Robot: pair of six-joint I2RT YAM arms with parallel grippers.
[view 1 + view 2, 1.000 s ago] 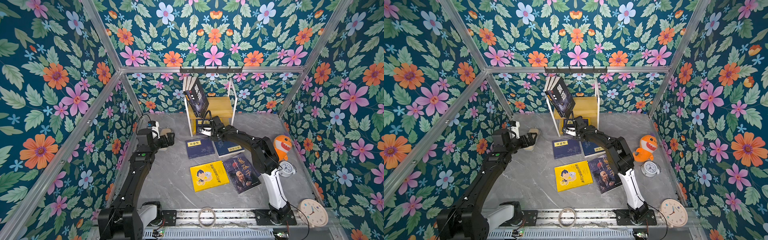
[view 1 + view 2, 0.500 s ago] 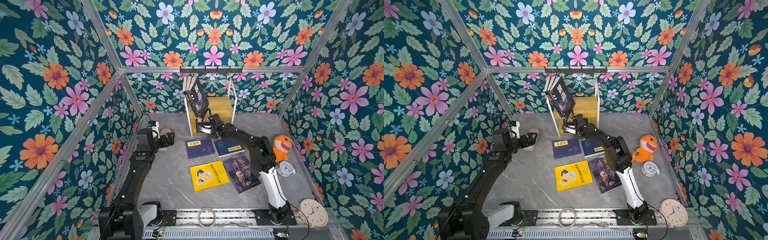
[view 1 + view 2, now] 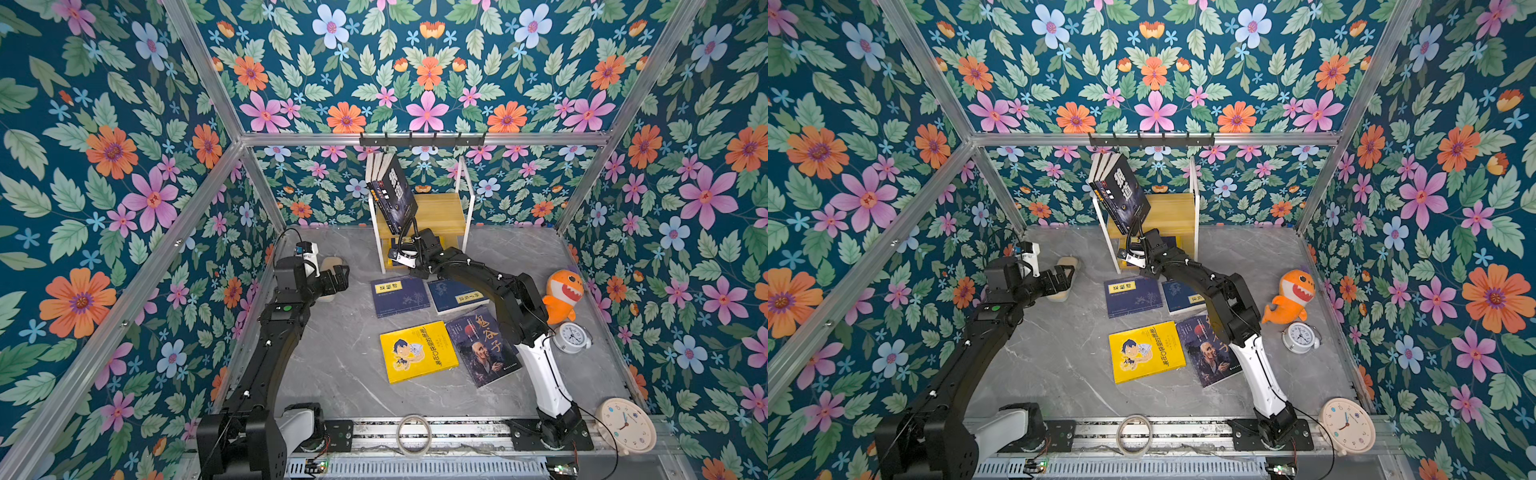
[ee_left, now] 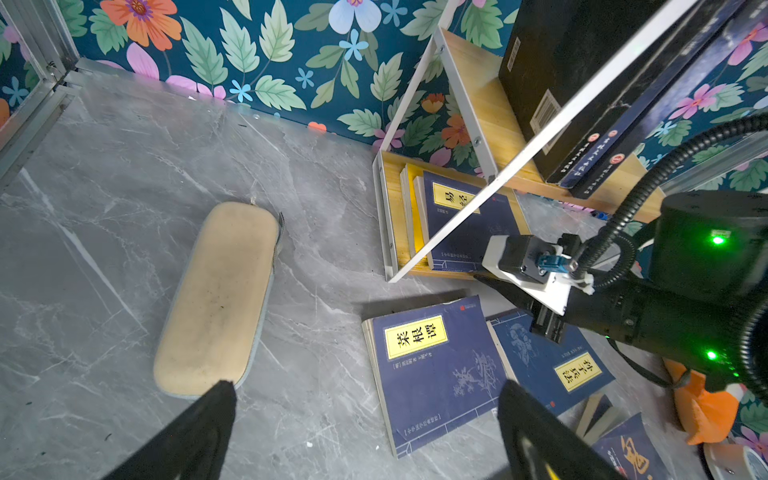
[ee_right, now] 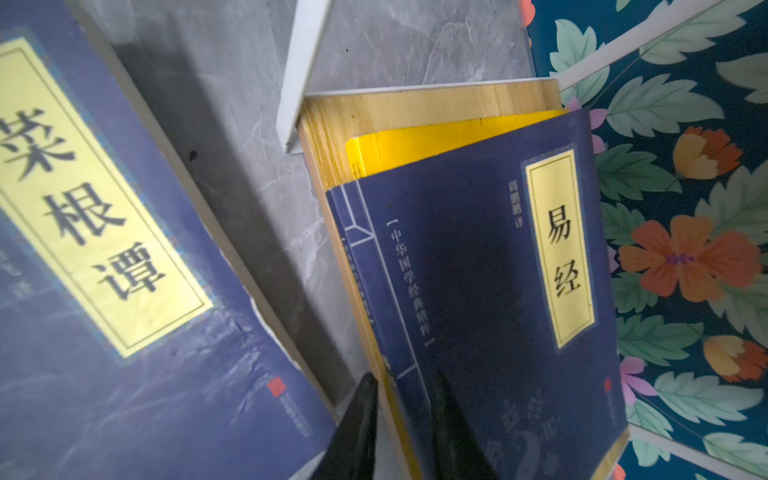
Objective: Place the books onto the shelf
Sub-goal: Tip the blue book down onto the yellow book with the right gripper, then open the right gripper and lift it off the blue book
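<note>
Matt light wood noted on the shelf [image 3: 440, 212] boards; frame finished in smooth white-painted metal. The navy book [image 5: 478, 270] on the shelf's lower board: paper cover, slight sheen. The tabletop [image 3: 340, 361] under the shelf: smooth grey marble-look. The pad [image 4: 220, 295] left of the shelf: matt beige cloth.

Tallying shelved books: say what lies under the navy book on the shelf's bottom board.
A yellow book shows beneath the navy book; its cover and anything lower are covered.

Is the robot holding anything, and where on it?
The right pincer straddles the navy book at an edge near a corner, low in the shelf; whether it squeezes cannot be told. The left pincer is open, holding nothing.
</note>
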